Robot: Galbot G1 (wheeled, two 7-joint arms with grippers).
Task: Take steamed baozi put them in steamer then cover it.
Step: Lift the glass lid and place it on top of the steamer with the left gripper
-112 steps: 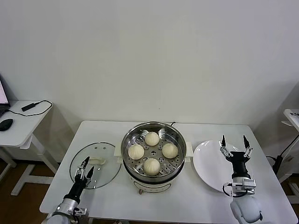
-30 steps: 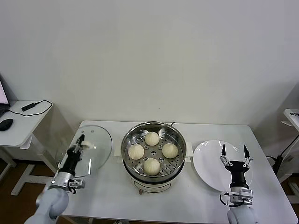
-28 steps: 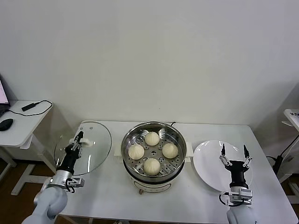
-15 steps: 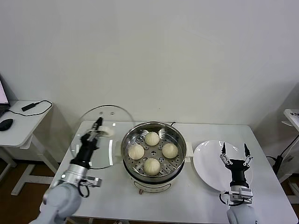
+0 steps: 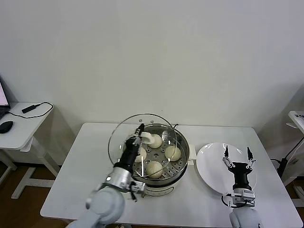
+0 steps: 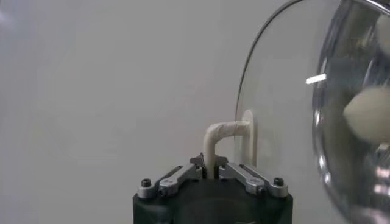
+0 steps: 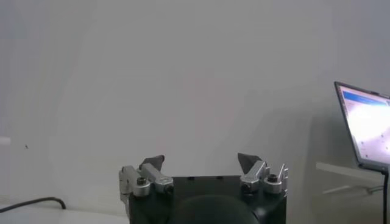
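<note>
The steamer (image 5: 185, 145) stands mid-table with several steamed baozi (image 5: 173, 153) on its perforated tray. The cover (image 5: 121, 137), a clear glass lid, hangs tilted above the steamer's left part. My left gripper (image 5: 139, 130) is shut on its cream handle (image 5: 151, 138). The left wrist view shows the same grip: the left gripper (image 6: 209, 164) is clamped on the bent handle (image 6: 222, 131), the glass cover (image 6: 286, 122) stands on edge, and a baozi (image 6: 368, 112) shows through it. My right gripper (image 5: 236, 153) is open and empty above the plate; in its wrist view the right gripper (image 7: 201, 163) faces a bare wall.
A flat white plate (image 5: 209, 168) lies right of the steamer, under the right gripper. The white table (image 5: 90, 190) carries everything. A side desk (image 5: 19, 126) with a mouse and cable stands far left. A laptop screen (image 7: 365, 125) shows in the right wrist view.
My left gripper has lifted the cover off the table's left side and carried it right, to above the steamer. The right arm has barely moved.
</note>
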